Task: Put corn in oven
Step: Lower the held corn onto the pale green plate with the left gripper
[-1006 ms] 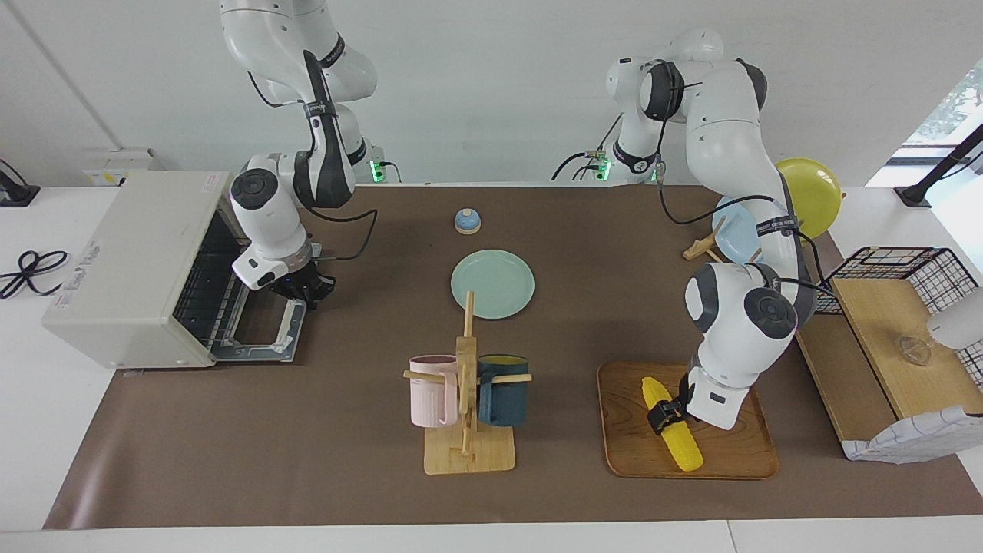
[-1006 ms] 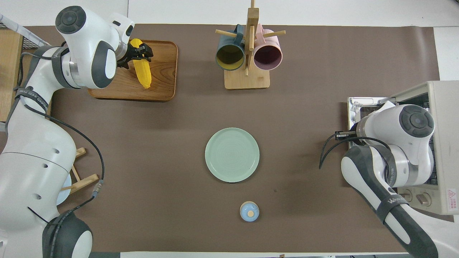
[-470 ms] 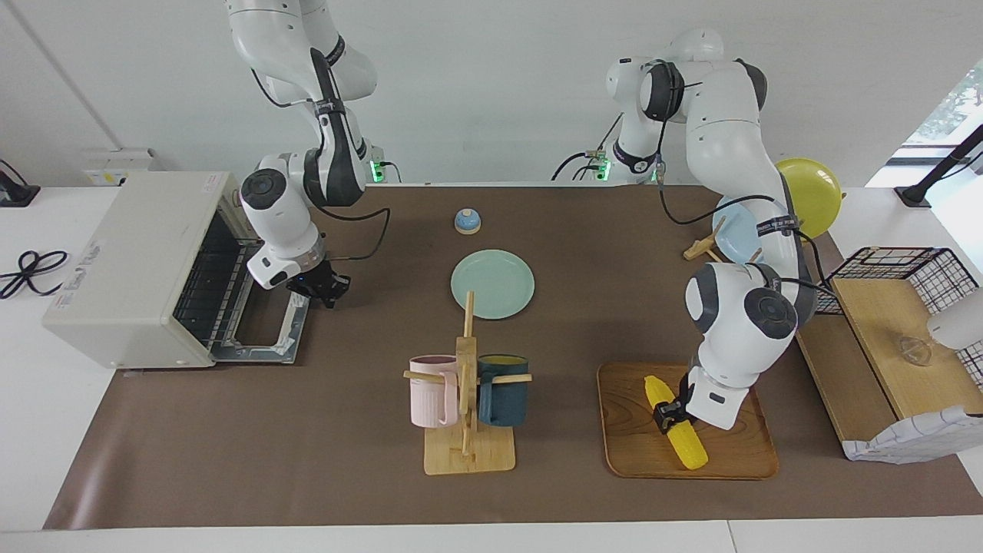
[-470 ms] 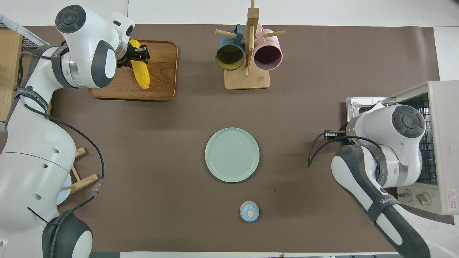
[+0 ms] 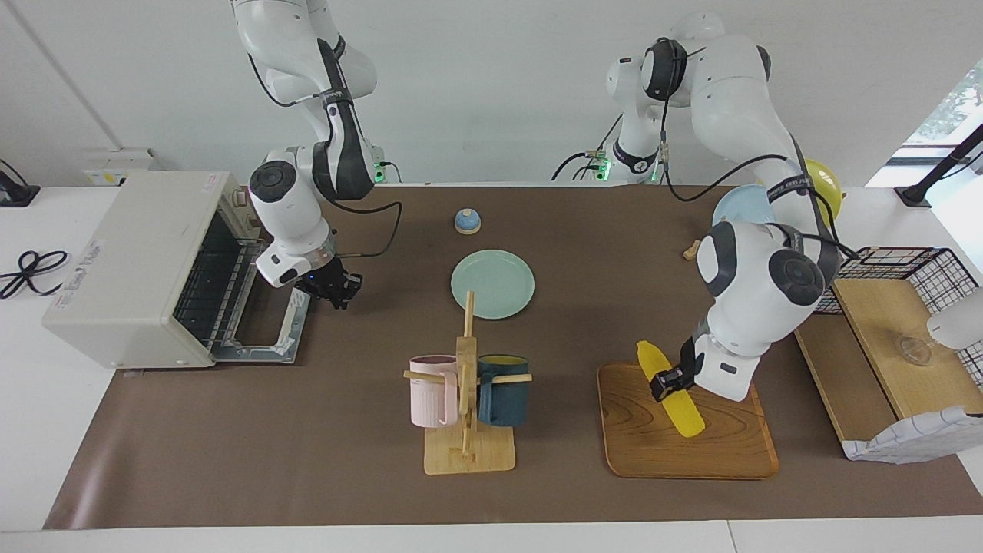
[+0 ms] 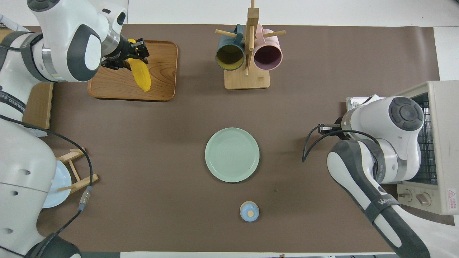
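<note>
The left tool [image 5: 666, 384] was clamped across the middle of the corn [image 5: 670, 390], and in the last second that grip had gone from closing on the cob where it lay to carrying it. The corn now hung tilted over the wooden tray [image 5: 729, 461], its lower end pointing down at the boards and clear of them, where a second earlier it had rested flat on the tray. In the overhead view the cob [image 6: 140, 73] showed below the left tool [image 6: 125, 53] over the same tray [image 6: 161, 86].

The right tool [image 5: 332, 289] had drawn away from the lowered door [image 5: 265, 349] of the oven [image 5: 130, 269] and hovered over the surface [image 5: 307, 430] just beside it; whether its fingers stood apart I could not tell. The door lay flat and the wire rack inside was exposed.

That meant, as I judged it, that the pick-up was done and the oven was ready. What remained was to carry the corn over to the green plate [image 5: 492, 283].
</note>
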Tool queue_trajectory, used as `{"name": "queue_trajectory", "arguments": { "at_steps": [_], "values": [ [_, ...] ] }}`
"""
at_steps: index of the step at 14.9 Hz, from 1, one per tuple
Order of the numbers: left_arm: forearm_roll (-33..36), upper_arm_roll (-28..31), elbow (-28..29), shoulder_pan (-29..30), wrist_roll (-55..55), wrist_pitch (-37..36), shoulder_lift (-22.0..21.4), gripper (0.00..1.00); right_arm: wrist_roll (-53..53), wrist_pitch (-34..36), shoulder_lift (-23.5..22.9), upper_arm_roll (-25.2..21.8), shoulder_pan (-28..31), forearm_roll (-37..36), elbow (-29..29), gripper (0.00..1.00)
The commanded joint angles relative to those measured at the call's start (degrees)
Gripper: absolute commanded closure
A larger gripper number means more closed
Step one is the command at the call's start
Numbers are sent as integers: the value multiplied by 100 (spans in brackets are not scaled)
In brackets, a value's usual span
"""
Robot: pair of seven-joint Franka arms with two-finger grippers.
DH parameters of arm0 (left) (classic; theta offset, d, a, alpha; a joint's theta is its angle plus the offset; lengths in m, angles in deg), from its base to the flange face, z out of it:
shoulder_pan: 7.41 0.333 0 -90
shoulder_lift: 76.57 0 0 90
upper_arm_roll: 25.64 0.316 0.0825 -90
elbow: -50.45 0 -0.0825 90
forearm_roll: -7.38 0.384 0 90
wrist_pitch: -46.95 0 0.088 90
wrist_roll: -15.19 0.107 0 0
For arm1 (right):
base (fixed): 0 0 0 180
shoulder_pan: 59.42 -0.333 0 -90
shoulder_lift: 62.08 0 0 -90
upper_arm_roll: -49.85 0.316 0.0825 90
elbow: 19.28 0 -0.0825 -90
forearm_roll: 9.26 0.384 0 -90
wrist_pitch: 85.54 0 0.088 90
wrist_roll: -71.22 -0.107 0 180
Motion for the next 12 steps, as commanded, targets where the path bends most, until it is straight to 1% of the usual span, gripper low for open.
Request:
{"name": "queue_trajectory", "arguments": {
  "at_steps": [1,3,4,5,8,10,12],
  "values": [
    [-81,88,1140,-490,-561,-317,-1177,100,36,97,-31,-14,16,109,73,0],
    [-81,79,2115,-920,-861,-309,-1924,100,53,88,-39,-14,16,109,73,0],
    [-89,62,2650,-1209,-1106,-170,-2311,100,53,88,-39,-14,16,109,73,0],
    [-98,62,3082,-1517,-1343,136,-2532,100,62,88,-39,-14,16,109,73,0],
    [-98,70,4269,-2440,-2362,1611,-2981,100,80,79,-39,-14,16,109,73,0],
    [-98,62,4973,-2837,-2444,2333,-3228,100,80,79,-39,-14,16,109,73,0],
    [-98,70,5353,-3154,-2392,3080,-3141,100,71,79,-39,-14,7,109,65,0]
  ]
}}
